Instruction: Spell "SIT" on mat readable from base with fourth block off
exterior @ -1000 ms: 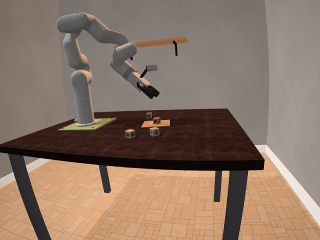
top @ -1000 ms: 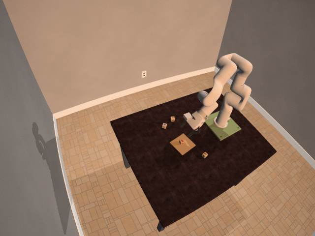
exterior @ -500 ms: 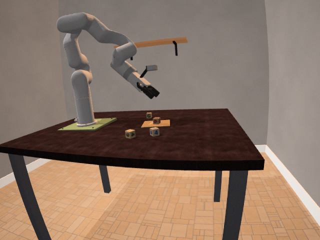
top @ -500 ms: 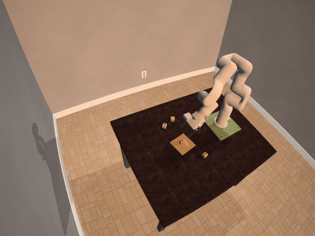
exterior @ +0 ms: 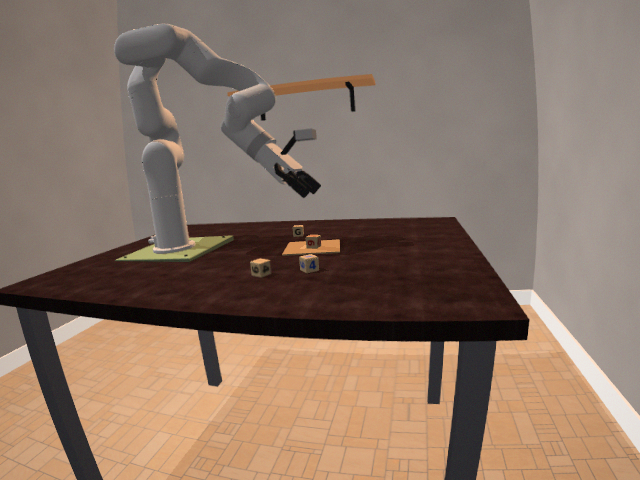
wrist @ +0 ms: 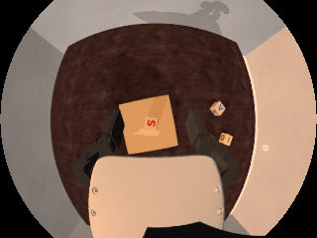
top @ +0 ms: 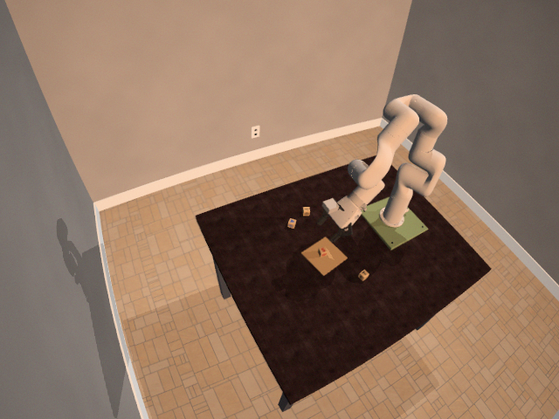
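From where I stand, the black two-fingered hand (top: 332, 229) (exterior: 309, 187) (wrist: 155, 116) is spread wide with nothing in it, raised above the dark brown rectangular bench (top: 288, 333) (exterior: 413, 294) (wrist: 149, 59). Everything turns on the flat square orange mat (top: 311, 259) (exterior: 292, 250) (wrist: 131, 144): it lies below the hand and farther out from the robot's base. On it sits a pale wooden cube with a red S (top: 322, 251) (exterior: 312, 241) (wrist: 152, 123). Off the mat, toward the outlet wall, lie a wooden cube with blue markings (top: 292, 223) (exterior: 309, 264) (wrist: 217, 108) and a wooden cube with dark markings (top: 307, 210) (exterior: 260, 267) (wrist: 226, 139); opposite them, beyond the mat, is a wooden cube with a black G (top: 363, 275) (exterior: 298, 230). Nothing seems to block a descent.
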Controlling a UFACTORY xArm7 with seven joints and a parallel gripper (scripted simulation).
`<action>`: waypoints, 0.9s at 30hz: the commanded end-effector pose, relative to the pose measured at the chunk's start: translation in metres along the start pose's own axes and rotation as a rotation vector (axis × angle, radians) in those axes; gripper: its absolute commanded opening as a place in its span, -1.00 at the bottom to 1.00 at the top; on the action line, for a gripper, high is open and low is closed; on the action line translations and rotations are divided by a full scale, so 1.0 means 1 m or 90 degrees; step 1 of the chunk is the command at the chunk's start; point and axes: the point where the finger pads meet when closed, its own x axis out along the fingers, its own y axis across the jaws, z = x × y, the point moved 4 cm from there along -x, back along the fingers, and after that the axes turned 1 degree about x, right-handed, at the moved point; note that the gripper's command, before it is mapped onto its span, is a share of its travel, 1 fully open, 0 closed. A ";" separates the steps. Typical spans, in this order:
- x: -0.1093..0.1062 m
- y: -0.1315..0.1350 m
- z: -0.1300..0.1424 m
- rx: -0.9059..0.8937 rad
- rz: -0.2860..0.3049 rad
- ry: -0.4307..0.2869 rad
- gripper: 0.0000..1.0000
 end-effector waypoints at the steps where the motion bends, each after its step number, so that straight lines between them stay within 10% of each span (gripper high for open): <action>1: 0.000 0.000 -0.001 0.000 -0.002 0.002 1.00; 27: 0.008 0.026 -0.014 0.000 -0.008 -0.003 1.00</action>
